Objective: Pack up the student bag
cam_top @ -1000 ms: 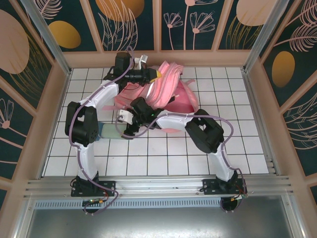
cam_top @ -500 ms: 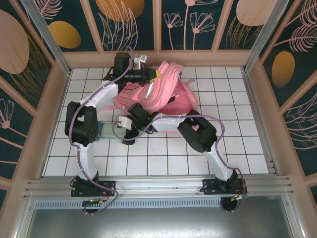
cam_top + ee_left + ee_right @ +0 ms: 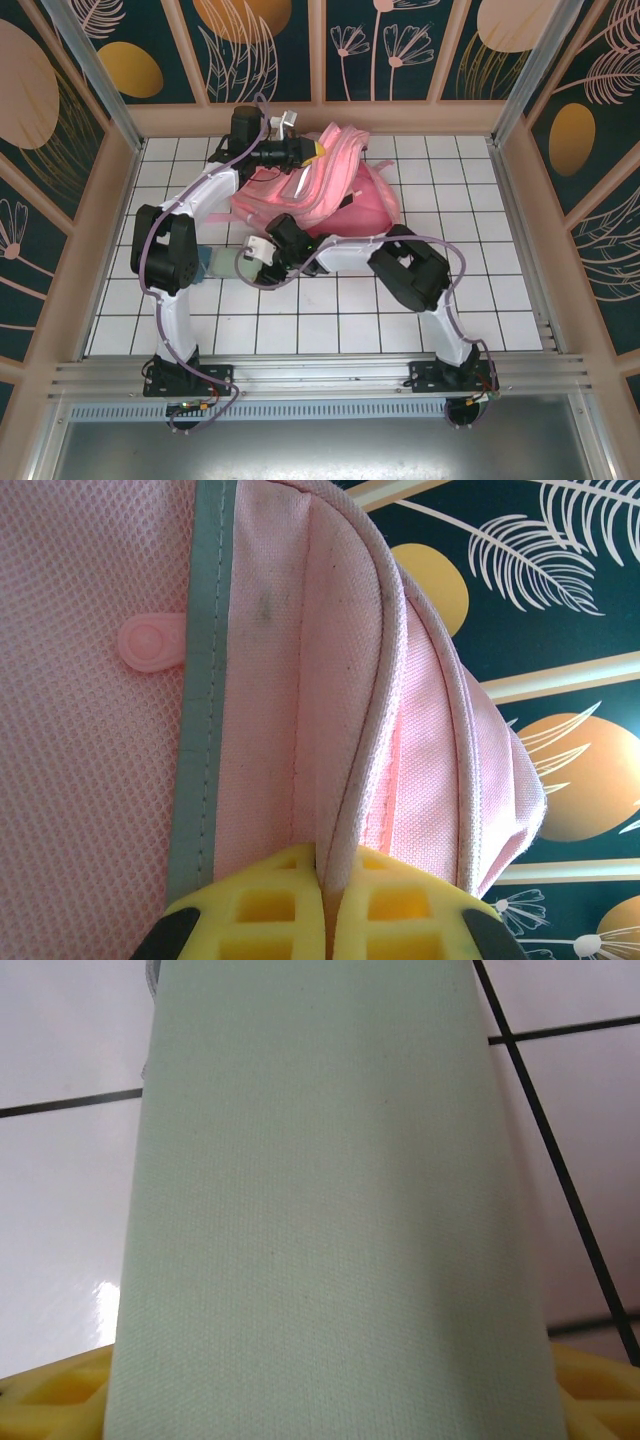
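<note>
The student bag lies at the far middle of the white-tiled bench, a big soft pink heap with its top toward the back wall. From above, the left end effector sits at the bag's upper edge. The left wrist view adds the detail: its yellow lattice fingers are pressed together on a piped seam of the bag, pinching the fold of woven pink cloth between them. Beside that seam run a dull grey strip, a panel of fine pink mesh and a small round pink snap tab.

Just in front of the bag, the top view shows a pale green item on the tiles, partly behind the left arm. Up close in the right wrist view it is a straight-sided, finely woven cloth face. The right end effector has one yellow finger at each side of the item; I cannot tell whether they press on it.
</note>
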Controlling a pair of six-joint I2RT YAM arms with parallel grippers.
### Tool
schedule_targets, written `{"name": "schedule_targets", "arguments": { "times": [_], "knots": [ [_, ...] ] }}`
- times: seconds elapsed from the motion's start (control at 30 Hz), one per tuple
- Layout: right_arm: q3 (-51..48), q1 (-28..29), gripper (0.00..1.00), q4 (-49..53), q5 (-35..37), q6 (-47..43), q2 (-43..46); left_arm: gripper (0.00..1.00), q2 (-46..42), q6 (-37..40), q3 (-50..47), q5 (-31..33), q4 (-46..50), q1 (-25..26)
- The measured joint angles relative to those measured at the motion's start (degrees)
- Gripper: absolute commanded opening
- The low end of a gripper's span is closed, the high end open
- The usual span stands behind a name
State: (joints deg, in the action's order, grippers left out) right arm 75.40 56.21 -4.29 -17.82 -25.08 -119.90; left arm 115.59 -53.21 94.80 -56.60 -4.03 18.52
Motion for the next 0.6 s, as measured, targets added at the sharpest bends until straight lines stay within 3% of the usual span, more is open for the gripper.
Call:
{"name": "schedule_targets", "arguments": {
  "times": [0.33,0.6],
  "knots": [
    [-25.0,1.2,0.68,-7.1,7.3,10.1,33.2,0.00,-0.6,1.5,0.5,0.1,2.1,-0.2],
    [-43.6,1.1,0.69,-6.6,16.4,20.9,58.9,0.00,-1.3,1.7,1.0,0.6,3.5,-0.4]
  ]
}}
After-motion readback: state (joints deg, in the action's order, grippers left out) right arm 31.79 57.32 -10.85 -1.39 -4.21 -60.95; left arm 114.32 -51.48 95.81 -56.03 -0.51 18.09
